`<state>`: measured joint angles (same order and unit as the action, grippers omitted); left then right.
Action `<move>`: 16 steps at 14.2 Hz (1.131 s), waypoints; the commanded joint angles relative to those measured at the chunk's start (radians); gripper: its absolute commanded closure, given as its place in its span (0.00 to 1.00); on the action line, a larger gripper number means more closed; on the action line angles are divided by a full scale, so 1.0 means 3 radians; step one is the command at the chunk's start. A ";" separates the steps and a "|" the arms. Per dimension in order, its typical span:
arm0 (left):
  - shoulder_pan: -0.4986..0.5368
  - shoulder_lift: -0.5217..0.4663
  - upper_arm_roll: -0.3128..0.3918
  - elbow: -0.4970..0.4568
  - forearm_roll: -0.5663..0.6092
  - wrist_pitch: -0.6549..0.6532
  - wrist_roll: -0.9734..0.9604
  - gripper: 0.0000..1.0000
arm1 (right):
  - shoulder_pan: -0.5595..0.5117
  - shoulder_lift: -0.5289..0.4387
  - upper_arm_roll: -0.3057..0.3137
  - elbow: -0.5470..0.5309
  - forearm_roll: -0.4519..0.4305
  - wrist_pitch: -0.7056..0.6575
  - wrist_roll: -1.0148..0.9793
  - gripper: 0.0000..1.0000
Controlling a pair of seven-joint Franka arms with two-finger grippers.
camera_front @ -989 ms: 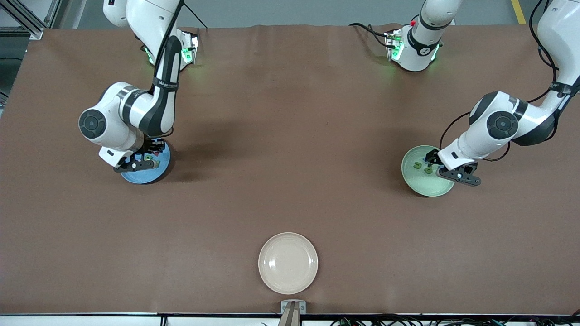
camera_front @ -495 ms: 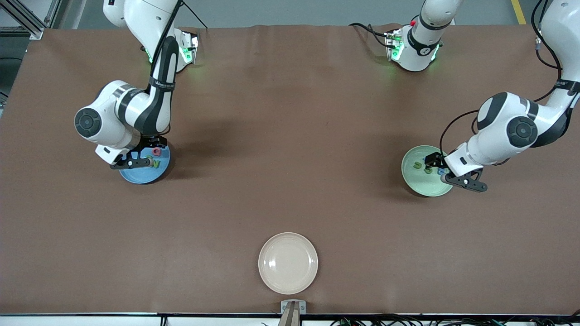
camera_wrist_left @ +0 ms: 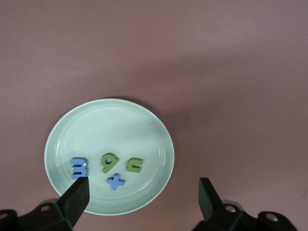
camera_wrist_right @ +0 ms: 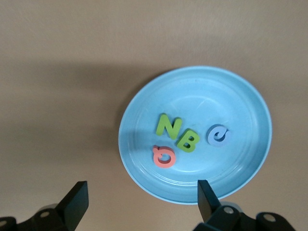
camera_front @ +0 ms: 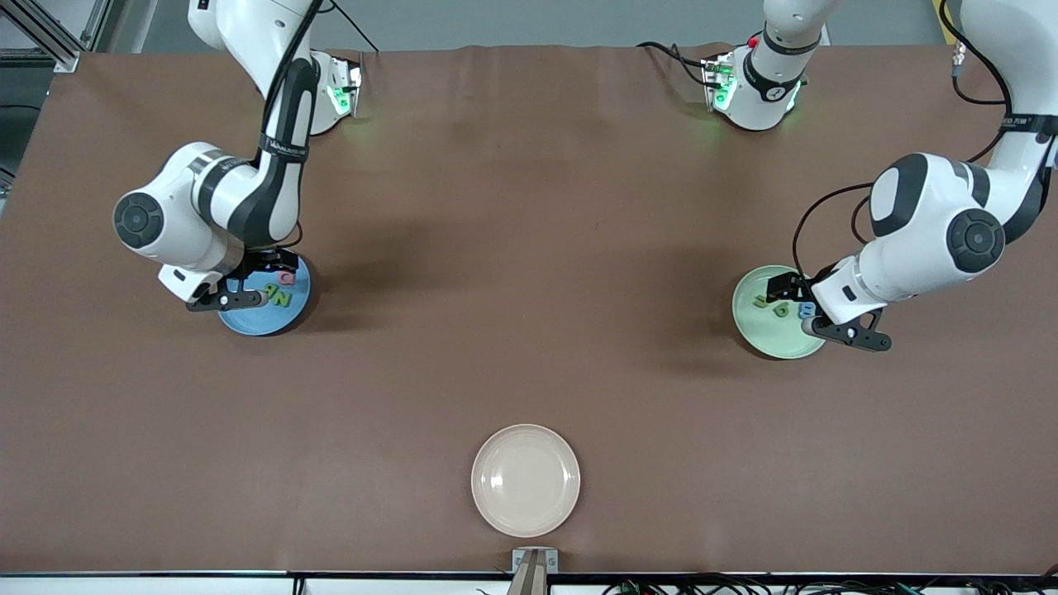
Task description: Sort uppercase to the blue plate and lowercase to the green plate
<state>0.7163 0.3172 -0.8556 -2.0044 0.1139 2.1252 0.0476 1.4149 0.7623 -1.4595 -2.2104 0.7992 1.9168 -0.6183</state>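
1. The blue plate (camera_front: 273, 318) sits on the brown surface (camera_front: 529, 248) toward the right arm's end. Four capital letters lie in it: a green N (camera_wrist_right: 168, 126) touching a green B (camera_wrist_right: 188, 140), a blue G (camera_wrist_right: 219, 134) just beside the B, and a pink-red Q (camera_wrist_right: 163, 157) near the N.
2. The right pincer (camera_wrist_right: 139, 199) hangs over the blue plate with its fingers spread wide apart and nothing between them — no letter is held.
3. The green plate (camera_front: 764, 335) rests toward the left arm's end of the surface, well apart from the blue plate. It holds four small letters: a blue m (camera_wrist_left: 78, 168), a green b or q (camera_wrist_left: 109, 162) beside it, a green u or n (camera_wrist_left: 134, 165) next along, and a blue x (camera_wrist_left: 116, 181) close by the green b or q.
4. The left pincer (camera_wrist_left: 143, 199) is over the green plate's edge, fingers apart and empty; in the wrist view one fingertip stands in front of the plate's rim near the blue m.
5. A cream-white plate (camera_front: 526, 480) lies nearer the front camera than both other plates — about midway between the two ends — with nothing in it.
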 commanded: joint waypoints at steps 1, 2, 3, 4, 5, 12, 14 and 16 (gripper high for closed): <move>-0.0107 -0.0188 0.0162 0.0202 -0.0226 -0.0318 0.0173 0.00 | -0.0241 -0.0005 -0.0080 0.0366 -0.0030 -0.0405 0.0016 0.00; -0.0102 -0.0228 0.0172 0.0289 -0.0302 -0.0405 0.0240 0.00 | -0.0394 0.0000 -0.0075 0.0586 -0.0112 -0.0604 0.0016 0.00; -0.0097 -0.0305 0.0233 0.0320 -0.0414 -0.0431 0.0291 0.00 | -0.0552 0.0000 -0.0069 0.0800 -0.0219 -0.0788 0.0011 0.00; -0.0092 -0.0432 0.0300 0.0320 -0.0476 -0.0432 0.0291 0.00 | -0.0681 0.0005 -0.0049 0.0990 -0.0280 -0.0922 0.0011 0.00; -0.0077 -0.0580 0.0316 0.0320 -0.0487 -0.0432 0.0291 0.00 | -0.0808 0.0005 -0.0034 0.1154 -0.0296 -0.1019 0.0016 0.00; -0.0020 -0.0822 0.0362 0.0892 -0.0497 -0.0906 -0.0015 0.00 | -0.1647 -0.0005 0.0375 0.2462 -0.0454 -0.1857 0.0786 0.00; -0.0015 -0.0837 0.0367 0.1122 -0.0502 -0.1228 -0.0020 0.00 | -0.1842 -0.0045 0.0609 0.2810 -0.0567 -0.2047 0.1129 0.00; -0.0010 -0.0842 0.0407 0.1301 -0.0502 -0.1489 -0.0031 0.00 | -0.2056 -0.0173 0.0885 0.3026 -0.0705 -0.2226 0.1304 0.00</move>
<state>0.7096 0.0714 -0.7452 -1.6716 -0.0202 1.7562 0.0413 0.8825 0.7584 -1.2909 -1.3911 0.6441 1.3023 -0.2950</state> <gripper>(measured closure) 0.000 0.000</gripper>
